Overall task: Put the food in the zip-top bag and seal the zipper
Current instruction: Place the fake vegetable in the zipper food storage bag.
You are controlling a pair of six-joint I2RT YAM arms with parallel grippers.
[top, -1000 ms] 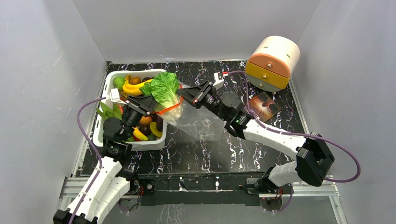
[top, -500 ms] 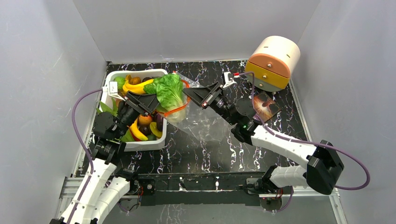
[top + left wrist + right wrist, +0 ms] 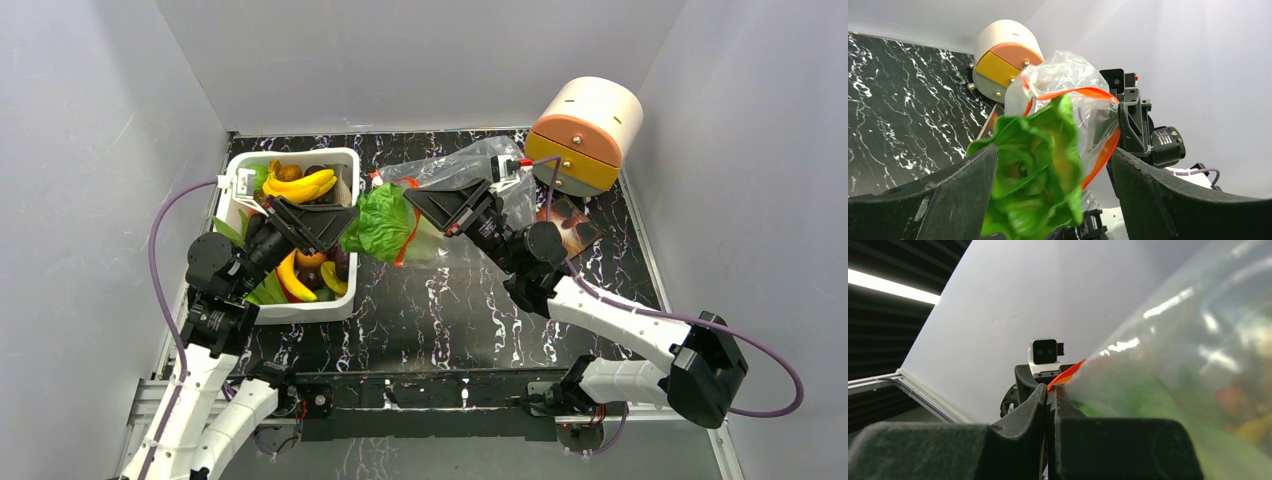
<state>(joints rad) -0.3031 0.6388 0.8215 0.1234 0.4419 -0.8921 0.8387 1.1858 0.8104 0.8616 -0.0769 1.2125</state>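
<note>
My right gripper (image 3: 420, 200) is shut on the red-orange zipper (image 3: 406, 248) of the clear zip-top bag (image 3: 470, 170) and holds the bag in the air with its mouth toward the left. The leafy green lettuce (image 3: 385, 222) sticks partly into that mouth. My left gripper (image 3: 338, 228) is at the lettuce with its jaws wide apart. In the left wrist view the lettuce (image 3: 1033, 170) lies between the fingers, against the left finger (image 3: 948, 195) and apart from the right one. Yellow bananas (image 3: 300, 185) and other toy food stay in the white tub (image 3: 290, 158).
A round cream container (image 3: 585, 130) with orange and yellow drawer fronts stands at the back right. A dark brown printed packet (image 3: 568, 225) lies in front of it. Grey walls close in the black marbled table on three sides.
The right gripper has lifted the bag a little higher and moved it slightly right. The left gripper has opened wider at the lettuce by the bag's mouth.
</note>
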